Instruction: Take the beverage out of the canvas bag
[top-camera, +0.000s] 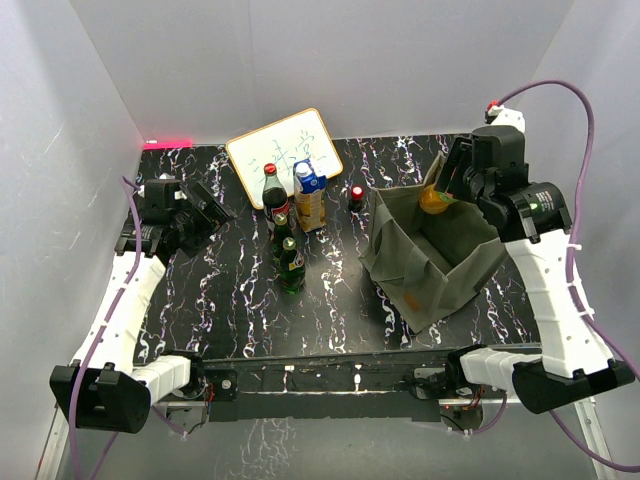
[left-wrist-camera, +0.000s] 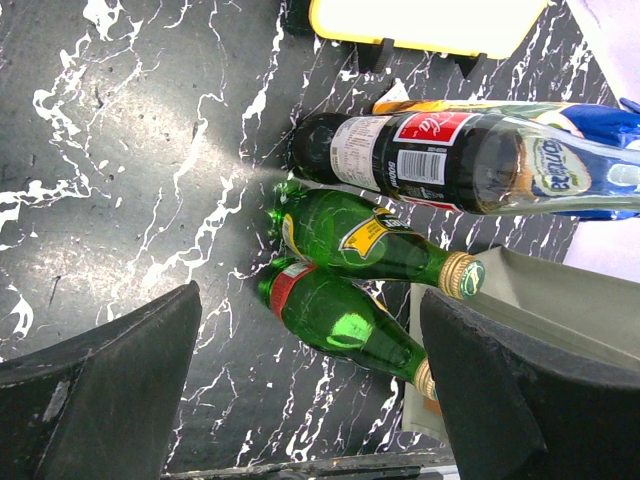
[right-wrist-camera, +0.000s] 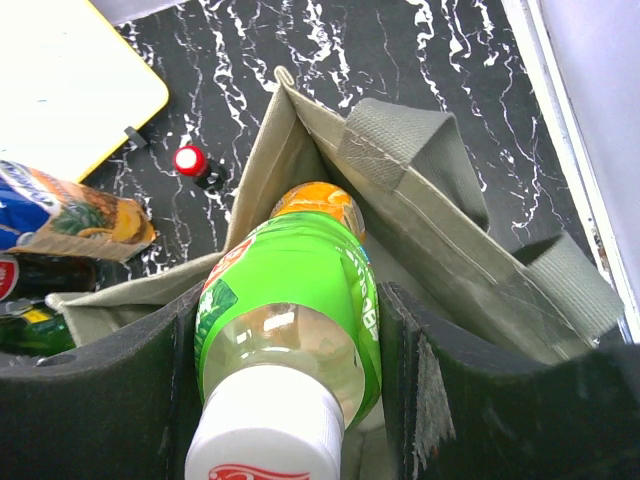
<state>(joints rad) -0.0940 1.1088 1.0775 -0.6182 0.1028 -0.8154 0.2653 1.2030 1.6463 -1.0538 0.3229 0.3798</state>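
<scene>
The olive-green canvas bag (top-camera: 430, 255) stands open at the right of the table, its orange patch on the near face. My right gripper (top-camera: 445, 195) is at the bag's far rim, shut on a beverage bottle (right-wrist-camera: 290, 320) with a green label, white cap and orange drink. In the right wrist view both fingers (right-wrist-camera: 100, 400) press the bottle's sides, and its bottom is still inside the bag (right-wrist-camera: 420, 200). The bottle shows as an orange spot in the top view (top-camera: 436, 200). My left gripper (top-camera: 205, 205) is open and empty at the far left, its jaws wide apart in the left wrist view (left-wrist-camera: 310, 390).
A cola bottle (top-camera: 272, 190), two green glass bottles (top-camera: 290, 265), a blue-topped drink (top-camera: 309, 195) and a small red-capped bottle (top-camera: 357, 197) stand mid-table. A yellow-framed whiteboard (top-camera: 284, 155) leans at the back. White walls enclose the table.
</scene>
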